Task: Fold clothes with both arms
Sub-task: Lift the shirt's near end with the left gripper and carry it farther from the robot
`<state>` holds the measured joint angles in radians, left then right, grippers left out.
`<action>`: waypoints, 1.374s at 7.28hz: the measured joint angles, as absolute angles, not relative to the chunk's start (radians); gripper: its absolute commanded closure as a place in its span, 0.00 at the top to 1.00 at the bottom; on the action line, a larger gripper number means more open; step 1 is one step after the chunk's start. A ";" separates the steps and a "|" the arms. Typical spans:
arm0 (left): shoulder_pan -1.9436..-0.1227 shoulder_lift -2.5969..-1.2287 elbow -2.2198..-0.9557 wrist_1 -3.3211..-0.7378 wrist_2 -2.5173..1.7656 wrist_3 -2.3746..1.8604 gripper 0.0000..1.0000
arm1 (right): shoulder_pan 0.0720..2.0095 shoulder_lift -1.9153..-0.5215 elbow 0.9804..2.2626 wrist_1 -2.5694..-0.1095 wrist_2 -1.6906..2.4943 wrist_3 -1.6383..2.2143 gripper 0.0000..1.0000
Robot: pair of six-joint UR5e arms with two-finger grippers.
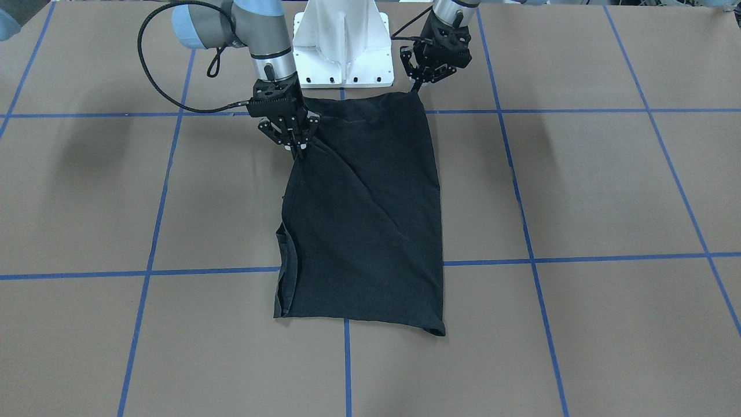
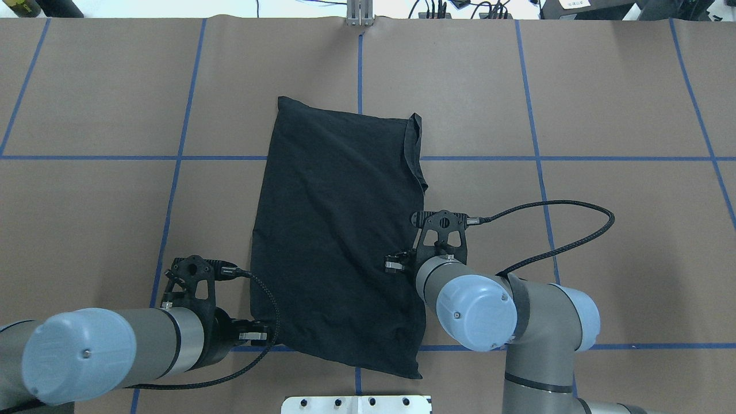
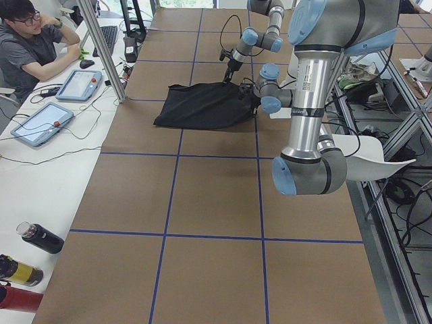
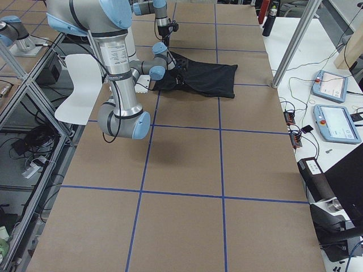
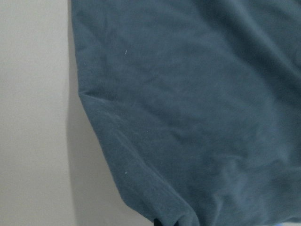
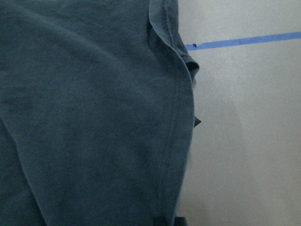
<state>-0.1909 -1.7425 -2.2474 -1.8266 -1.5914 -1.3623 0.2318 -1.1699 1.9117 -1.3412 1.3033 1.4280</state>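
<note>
Cross-fold starting, I judge: left gripper point(image 1: 416, 87) clamps T-shirt point(image 1: 370, 220) corner by mounting block point(image 1: 341, 46), right gripper point(image 1: 299, 149) clamps its side edge farther out; next, lift both evenly.

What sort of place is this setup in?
Most likely a robotics lab: the left arm and right arm grip a black T-shirt on a table gridded with blue tape, while a person sits by teach pendants.

Left arm point(image 1: 455, 8) — mostly cut off by top edge.
</note>
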 measured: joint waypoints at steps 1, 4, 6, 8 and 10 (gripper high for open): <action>-0.199 -1.747 -2.314 -1.767 -1.619 -1.360 0.00 | 0.222 -1.181 1.930 -1.342 1.299 1.428 0.00; -0.317 -1.824 -2.349 -1.670 -1.650 -1.249 0.00 | 0.244 -1.180 1.932 -1.343 1.298 1.425 0.00; -0.420 -1.933 -2.277 -1.607 -1.654 -1.181 0.00 | 0.281 -1.177 1.928 -1.344 1.298 1.420 0.00; -0.520 -2.022 -2.196 -1.585 -1.682 -1.145 0.00 | 0.313 -1.170 1.918 -1.345 1.300 1.416 0.00; -0.635 -2.085 -2.110 -1.577 -1.714 -1.043 0.00 | 0.347 -1.117 1.855 -1.345 1.301 1.414 0.00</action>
<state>-0.6345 -2.0853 -2.1096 -1.5772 -1.7145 -1.0427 0.3467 -1.1169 1.8554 -1.3446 1.3012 1.4145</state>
